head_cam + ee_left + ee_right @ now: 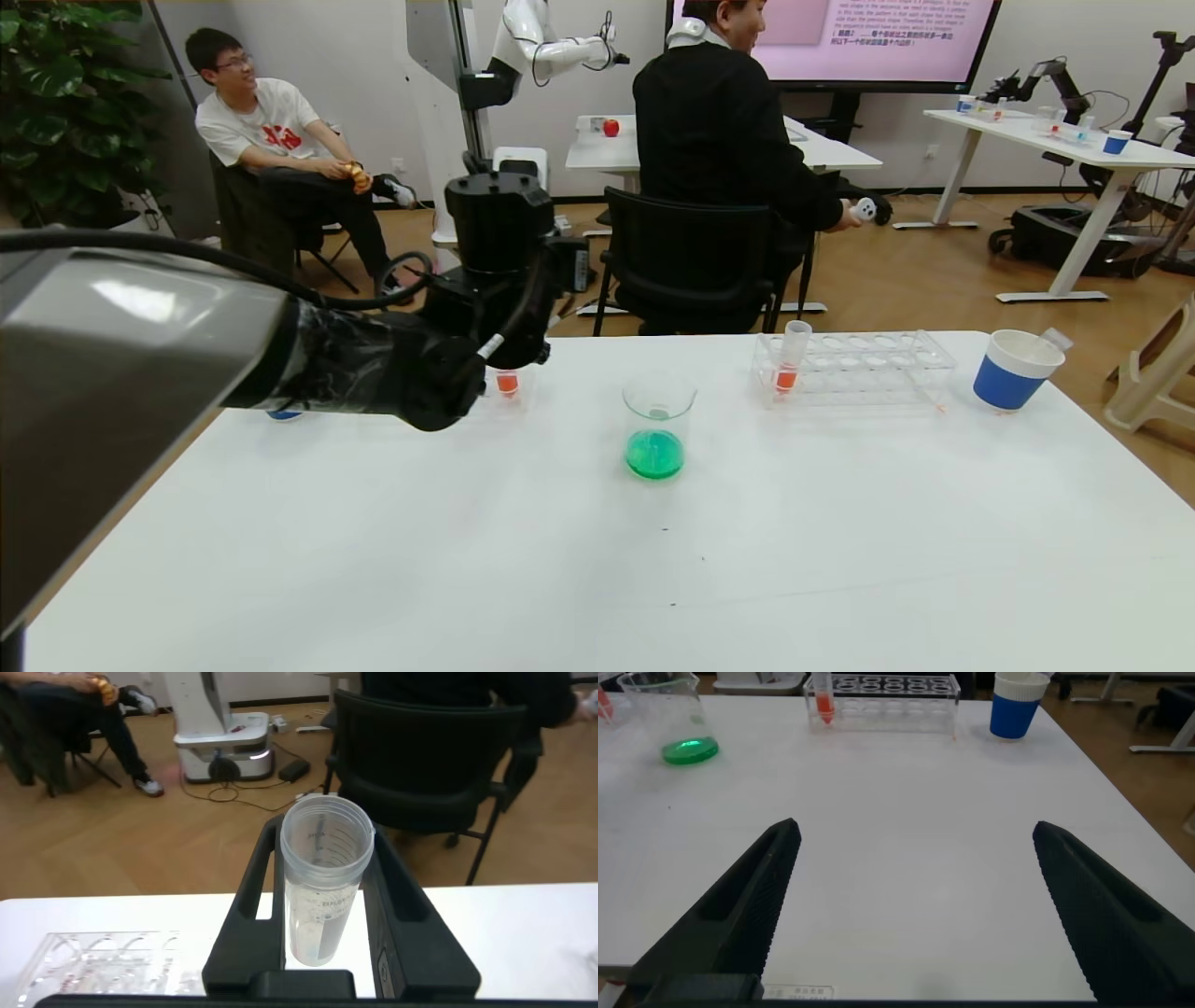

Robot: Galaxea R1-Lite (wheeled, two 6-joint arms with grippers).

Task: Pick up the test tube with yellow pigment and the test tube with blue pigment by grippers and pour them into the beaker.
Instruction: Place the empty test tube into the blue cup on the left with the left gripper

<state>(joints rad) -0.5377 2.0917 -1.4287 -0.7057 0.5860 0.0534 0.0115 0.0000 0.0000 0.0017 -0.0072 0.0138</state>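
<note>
Left gripper [322,896] pinches an emptied test tube [322,882] upright above rack [103,963]; carry left and drop into the blue-and-white cup. Beaker [657,425] holds green. Right gripper [910,905] spread, idle

A wooden floor [934,271] is running behind the white table [597,560]. A man in black is sitting on a black chair [686,257], another in a white shirt [257,126] is lounging by a leafy plant [65,103], and a wall screen [878,37] is glowing pink.
</note>
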